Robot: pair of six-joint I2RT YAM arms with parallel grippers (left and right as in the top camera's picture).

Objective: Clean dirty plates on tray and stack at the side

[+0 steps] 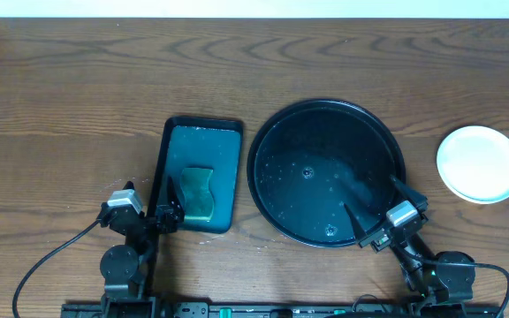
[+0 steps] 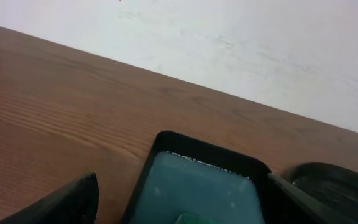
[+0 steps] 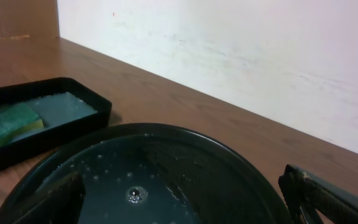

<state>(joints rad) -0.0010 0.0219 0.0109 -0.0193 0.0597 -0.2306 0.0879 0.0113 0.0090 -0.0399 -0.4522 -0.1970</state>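
Observation:
The round black tray point(image 1: 312, 132) sits at centre right, wet with droplets, with no plate on it. It also fills the right wrist view point(image 3: 166, 149), and its edge shows in the left wrist view point(image 2: 334, 180). Pale plates point(image 1: 480, 163) sit on the table to the right of the tray, seemingly stacked; I cannot tell how many. My right gripper point(image 1: 376, 205) point(image 3: 185, 208) is open and empty over the tray's near right part. My left gripper point(image 1: 168, 208) point(image 2: 179, 211) is open and empty at the near left corner of the teal tray.
A dark teal rectangular tray point(image 1: 203, 141) point(image 2: 204, 180) point(image 3: 48, 118) left of the black tray holds a green and yellow sponge point(image 1: 200, 190) point(image 3: 5, 124). A white wall runs along the far table edge.

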